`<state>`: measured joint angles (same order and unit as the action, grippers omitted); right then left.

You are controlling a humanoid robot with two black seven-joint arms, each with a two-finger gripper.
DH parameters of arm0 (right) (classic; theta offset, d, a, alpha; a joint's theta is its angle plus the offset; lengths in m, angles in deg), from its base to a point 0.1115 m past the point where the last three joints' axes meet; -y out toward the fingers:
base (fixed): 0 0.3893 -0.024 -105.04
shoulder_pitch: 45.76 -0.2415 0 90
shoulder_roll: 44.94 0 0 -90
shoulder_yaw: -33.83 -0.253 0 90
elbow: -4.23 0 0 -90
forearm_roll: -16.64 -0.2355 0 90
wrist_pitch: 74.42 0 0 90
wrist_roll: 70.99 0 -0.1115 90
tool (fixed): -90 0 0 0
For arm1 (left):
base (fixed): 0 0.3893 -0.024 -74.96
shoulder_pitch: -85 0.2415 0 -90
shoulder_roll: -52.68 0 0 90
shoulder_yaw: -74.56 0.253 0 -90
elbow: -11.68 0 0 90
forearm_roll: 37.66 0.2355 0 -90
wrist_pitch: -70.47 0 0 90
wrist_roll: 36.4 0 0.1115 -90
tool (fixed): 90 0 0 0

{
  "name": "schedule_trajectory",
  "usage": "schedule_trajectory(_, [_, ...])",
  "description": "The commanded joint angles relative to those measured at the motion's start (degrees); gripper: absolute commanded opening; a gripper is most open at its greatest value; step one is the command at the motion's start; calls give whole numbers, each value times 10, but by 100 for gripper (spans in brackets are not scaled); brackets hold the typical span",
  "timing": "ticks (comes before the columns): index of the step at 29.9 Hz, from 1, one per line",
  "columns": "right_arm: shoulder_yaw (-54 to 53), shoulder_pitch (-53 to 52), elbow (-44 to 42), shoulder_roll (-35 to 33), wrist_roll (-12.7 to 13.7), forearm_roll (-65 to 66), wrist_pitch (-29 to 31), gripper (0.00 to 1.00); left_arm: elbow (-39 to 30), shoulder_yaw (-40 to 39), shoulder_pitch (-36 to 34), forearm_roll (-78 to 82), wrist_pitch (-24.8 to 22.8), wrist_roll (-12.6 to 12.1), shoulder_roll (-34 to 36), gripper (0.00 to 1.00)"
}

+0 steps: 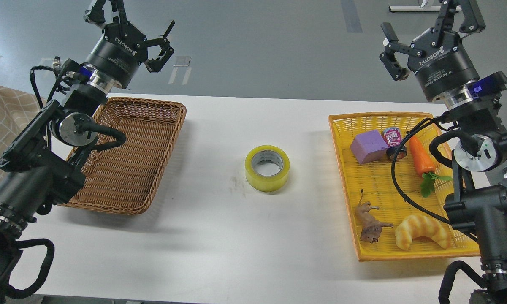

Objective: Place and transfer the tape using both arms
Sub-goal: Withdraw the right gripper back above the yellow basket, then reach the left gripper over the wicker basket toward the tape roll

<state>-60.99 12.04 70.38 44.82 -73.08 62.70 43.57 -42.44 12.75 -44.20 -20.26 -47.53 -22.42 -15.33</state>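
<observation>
The tape (267, 168), a yellowish roll with a grey core, lies flat on the white table (236, 236) between the two baskets. My left gripper (128, 26) is raised high at the far left, above the back of the brown wicker basket (131, 169), open and empty. My right gripper (426, 25) is raised high at the far right, above the back of the yellow basket (384, 249), open and empty. Both grippers are far from the tape.
The brown wicker basket holds nothing I can see. The yellow basket holds a purple block (368, 146), a small can (393, 139), a toy carrot (421, 158), a toy animal (369, 221) and a croissant toy (422, 230). A checked cloth (0, 122) lies at left.
</observation>
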Motion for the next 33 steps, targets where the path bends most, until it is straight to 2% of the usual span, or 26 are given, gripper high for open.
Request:
schedule_trajectory(1, [1, 1, -4, 1, -10, 0, 0, 100, 0, 1, -1, 0, 0, -1, 0, 98])
schedule_trajectory(5, [7, -1, -23, 1, -1, -14, 0, 100, 0, 1, -1, 11, 0, -2, -1, 98])
schedule_trajectory(12, [11, -8, -52, -1, 52, -66, 0, 100, 0, 2, -1, 38, 0, -2, -2, 98])
schedule_trajectory(22, [11, -8, -52, -2, 56, -86, 0, 100, -3, 1, -2, 97, 0, -2, -3, 98])
schedule_trajectory(26, [11, -8, -52, -4, 81, -101, 0, 100, -4, 1, -4, 148, 0, -3, -2, 98])
schedule_trajectory(29, [11, -8, -52, -4, 82, -105, 0, 100, -6, 1, -9, 196, 0, -3, 1, 98])
schedule_trajectory(33, [11, -8, -52, -5, 82, -105, 0, 100, -47, 2, -12, 292, 0, -3, 15, 98])
